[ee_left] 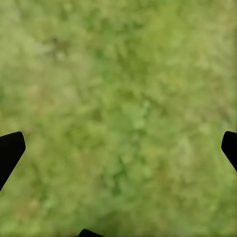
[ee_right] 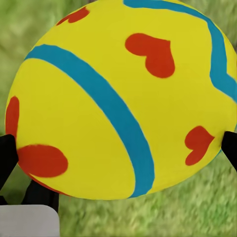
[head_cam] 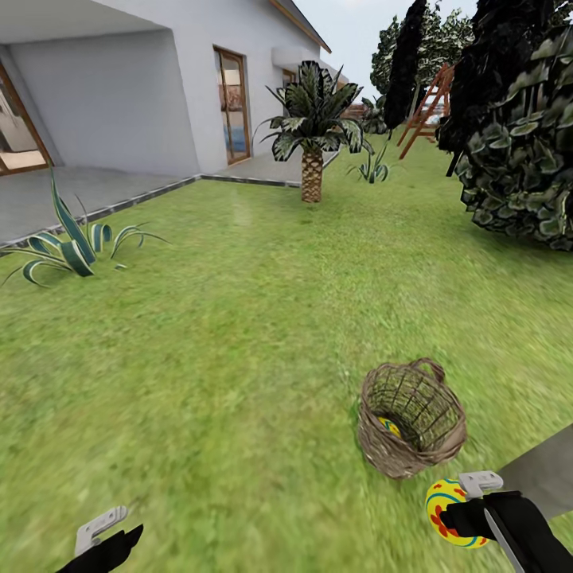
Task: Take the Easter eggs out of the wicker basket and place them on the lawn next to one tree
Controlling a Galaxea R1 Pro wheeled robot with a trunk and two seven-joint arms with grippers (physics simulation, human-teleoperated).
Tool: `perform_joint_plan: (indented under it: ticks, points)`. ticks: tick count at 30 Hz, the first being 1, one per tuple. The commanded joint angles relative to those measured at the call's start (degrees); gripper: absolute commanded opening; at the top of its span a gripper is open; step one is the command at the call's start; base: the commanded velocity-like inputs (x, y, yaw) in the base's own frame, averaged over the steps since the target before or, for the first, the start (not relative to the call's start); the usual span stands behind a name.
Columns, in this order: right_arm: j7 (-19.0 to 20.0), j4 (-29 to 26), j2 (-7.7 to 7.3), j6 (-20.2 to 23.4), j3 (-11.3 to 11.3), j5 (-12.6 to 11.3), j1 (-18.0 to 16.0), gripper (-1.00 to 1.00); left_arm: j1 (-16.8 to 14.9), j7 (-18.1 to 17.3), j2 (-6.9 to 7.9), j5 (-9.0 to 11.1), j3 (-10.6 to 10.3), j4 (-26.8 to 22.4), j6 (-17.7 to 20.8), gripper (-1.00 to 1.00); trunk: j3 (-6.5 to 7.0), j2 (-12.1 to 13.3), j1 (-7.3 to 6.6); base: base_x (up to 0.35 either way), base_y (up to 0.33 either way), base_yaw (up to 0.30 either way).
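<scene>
The right arm enters the head view from the lower right corner, the part of it that shows all black. At its end the right gripper (head_cam: pixel 455 509) is closed around a yellow Easter egg (head_cam: pixel 446 511), held out in front of the wrist with a pale grey bracket just above it. In the right wrist view the egg sits between the two black fingers (ee_right: pixel 7 153), whose tips press it at either side. The left gripper (head_cam: pixel 107 535) shows at the lower left, low in the head view. Its black fingers (ee_left: pixel 10 150) stand wide apart with nothing between them.
</scene>
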Motion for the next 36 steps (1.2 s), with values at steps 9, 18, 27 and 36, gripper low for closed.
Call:
perform_joint_plan:
  ticks: [9, 18, 27, 36]
  points:
    - [0.23, -0.04, 0.22, 0.33, -0.03, 0.19, -0.03, -1.00, -0.02, -0.21, -0.02, 0.41, 0.18, -0.09, 0.40, 1.00, -1.67, -3.65, 1.98, 0.000, 0.000, 0.000]
    - [0.17, 0.12, 0.29, 0.33, -0.04, 0.19, -0.03, -1.00, -0.03, -0.21, -0.02, 0.44, 0.18, -0.14, 0.40, 1.00, -3.28, -7.26, 3.96, 0.000, 0.000, 0.000]
    - [0.15, 0.16, 0.31, 0.33, -0.03, 0.19, -0.03, -1.00, -0.02, -0.21, -0.02, 0.44, 0.16, -0.14, 0.40, 1.00, -4.90, -10.87, 5.93, 0.000, 0.000, 0.000]
    - [0.15, 0.22, 0.31, 0.33, 0.03, 0.22, -0.03, -1.00, -0.03, -0.21, -0.02, 0.44, 0.17, -0.14, 0.40, 1.00, -6.52, -14.48, 7.91, 0.000, 0.000, 0.000]
